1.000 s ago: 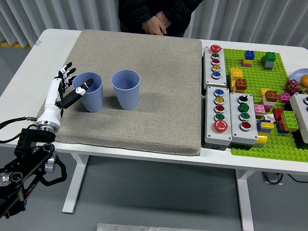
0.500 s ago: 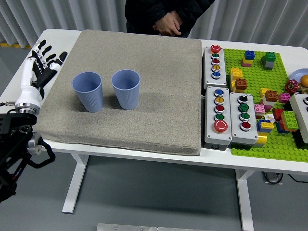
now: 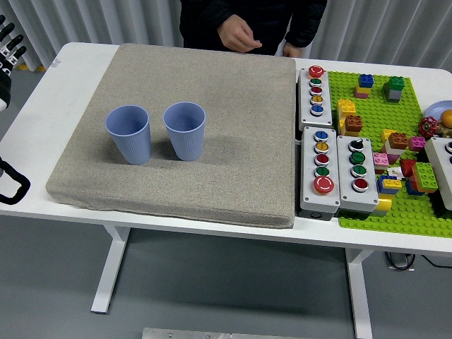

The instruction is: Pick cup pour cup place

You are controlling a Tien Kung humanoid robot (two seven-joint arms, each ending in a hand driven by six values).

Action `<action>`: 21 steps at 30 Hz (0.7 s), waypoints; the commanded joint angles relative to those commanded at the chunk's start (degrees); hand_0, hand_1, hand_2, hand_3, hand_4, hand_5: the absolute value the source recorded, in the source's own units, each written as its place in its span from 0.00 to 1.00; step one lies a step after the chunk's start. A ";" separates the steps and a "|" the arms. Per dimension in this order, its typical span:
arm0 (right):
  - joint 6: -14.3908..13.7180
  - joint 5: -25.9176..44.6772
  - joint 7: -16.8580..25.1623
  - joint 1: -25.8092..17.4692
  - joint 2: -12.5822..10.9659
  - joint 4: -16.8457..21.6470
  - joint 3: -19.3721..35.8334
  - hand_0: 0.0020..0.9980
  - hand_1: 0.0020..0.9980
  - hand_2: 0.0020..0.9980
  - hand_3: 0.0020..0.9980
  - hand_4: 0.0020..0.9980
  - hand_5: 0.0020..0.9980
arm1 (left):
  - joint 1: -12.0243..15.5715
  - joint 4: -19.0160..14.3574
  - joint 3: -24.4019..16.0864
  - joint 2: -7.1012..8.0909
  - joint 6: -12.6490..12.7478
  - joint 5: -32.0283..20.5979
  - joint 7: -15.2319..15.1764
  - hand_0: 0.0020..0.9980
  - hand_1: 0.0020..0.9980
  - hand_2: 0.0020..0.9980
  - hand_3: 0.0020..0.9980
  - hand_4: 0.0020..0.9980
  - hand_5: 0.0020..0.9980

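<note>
left robot hand [image 3: 6,53] now back at far-left edge, fingers apart, both blue cups [image 3: 129,134] upright, unlabelled

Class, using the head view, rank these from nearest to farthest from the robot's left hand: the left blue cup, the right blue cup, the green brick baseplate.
From the left hand at the top-left edge:
1. Left blue ribbed plastic cup, on the mat's left.
2. Right blue ribbed plastic cup, beside it.
3. Green brick baseplate, far right.
</note>
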 joint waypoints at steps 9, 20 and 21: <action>-0.38 -1.65 0.00 0.10 -0.26 0.00 2.18 0.72 0.68 0.67 0.62 0.05 0.27 | 4.97 -2.14 -8.68 0.72 1.22 2.77 -0.43 0.80 0.78 0.83 0.81 0.81 1.00; 0.16 -3.91 -0.68 -0.04 -0.24 0.00 2.69 0.72 0.68 0.67 0.62 0.05 0.29 | 7.01 -3.58 -11.53 1.29 1.65 5.03 -0.05 0.80 0.78 0.84 0.81 0.81 1.00; 0.17 -3.64 -0.61 -0.06 -0.25 0.00 2.45 0.72 0.68 0.67 0.62 0.05 0.29 | 6.86 -3.48 -11.54 1.27 1.74 5.08 -0.03 0.80 0.78 0.84 0.81 0.81 1.00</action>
